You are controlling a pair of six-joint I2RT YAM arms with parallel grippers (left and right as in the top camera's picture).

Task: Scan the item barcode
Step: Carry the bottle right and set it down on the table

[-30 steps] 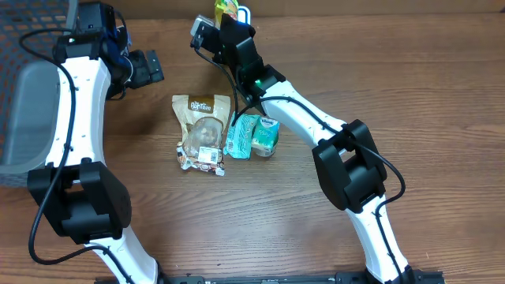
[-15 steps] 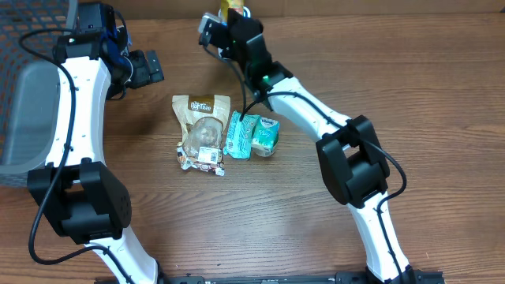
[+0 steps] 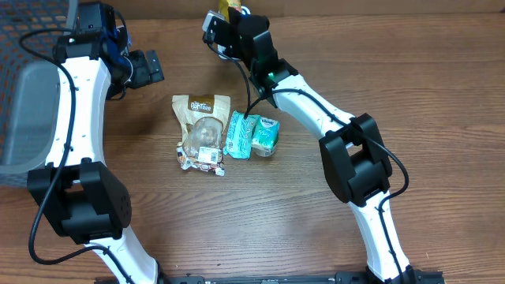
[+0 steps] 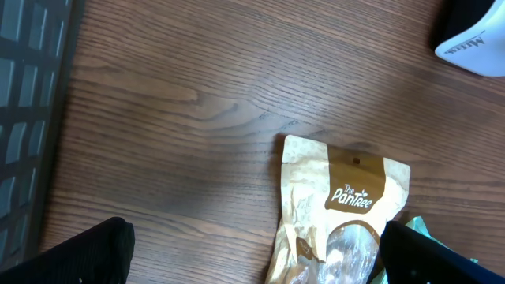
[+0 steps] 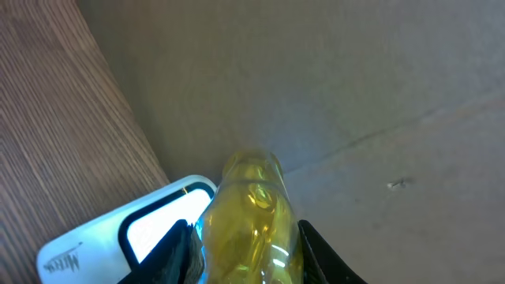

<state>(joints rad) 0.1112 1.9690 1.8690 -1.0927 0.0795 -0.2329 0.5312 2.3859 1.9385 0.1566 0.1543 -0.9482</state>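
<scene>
My right gripper is shut on a clear yellow bottle, one black finger on each side of it. Held this way, the bottle stands right in front of the white barcode scanner, whose lit window faces it. From overhead, the bottle and scanner sit at the table's far edge, with the right gripper just below them. At the far left my left gripper stands open and empty. Its wrist view shows the gripper above the wood, its fingertips wide apart.
A brown Pantree pouch lies mid-table, with a teal packet and a green-white pack beside it. A grey basket stands at the left edge. A cardboard wall rises behind the scanner.
My right gripper has carried the yellow bottle a little farther back and to the right, closer to the scanner. The left arm has not moved.
</scene>
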